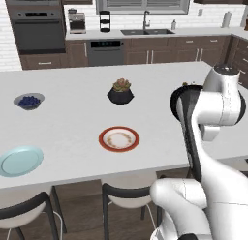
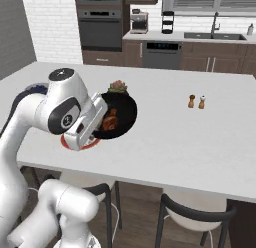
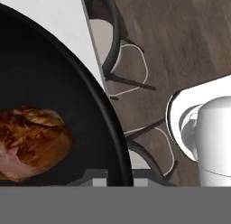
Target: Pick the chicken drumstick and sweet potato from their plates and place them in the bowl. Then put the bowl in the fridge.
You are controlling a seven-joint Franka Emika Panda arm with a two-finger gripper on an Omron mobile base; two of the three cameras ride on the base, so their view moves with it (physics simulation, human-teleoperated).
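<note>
The chicken drumstick (image 3: 31, 144) is in the black bowl (image 3: 67, 83), glossy reddish-brown against the dark inside, sitting at about eight o'clock in the hand view. In the right base view the same drumstick (image 2: 110, 120) peeks out beside the robot's wrist, with the bowl (image 2: 125, 114) tilted and held above the white island counter (image 2: 175, 137) and partly covered by the arm. The gripper sits right over the bowl, closed on its rim and holding it.

Over to the left base view: the red-rimmed plate (image 1: 119, 139) lies near the middle of the counter (image 1: 72, 118), its white centre bare. The light blue plate (image 1: 20, 160) sits at eight o'clock from it, near the counter's front edge, also bare. A small grey bowl of blueberries (image 1: 29, 101) sits at about ten o'clock, and a black faceted plant pot (image 1: 120, 93) stands at twelve o'clock from the red-rimmed plate.

On the right base view, two small shakers (image 2: 196, 101) stand together at three o'clock from the bowl, well apart from it. Dark stools (image 1: 123, 198) tuck under the counter's near edge. Behind, a back wall of brown cabinets carries a sink (image 1: 147, 31), a wall oven (image 1: 38, 28) and a dishwasher (image 1: 106, 52).
</note>
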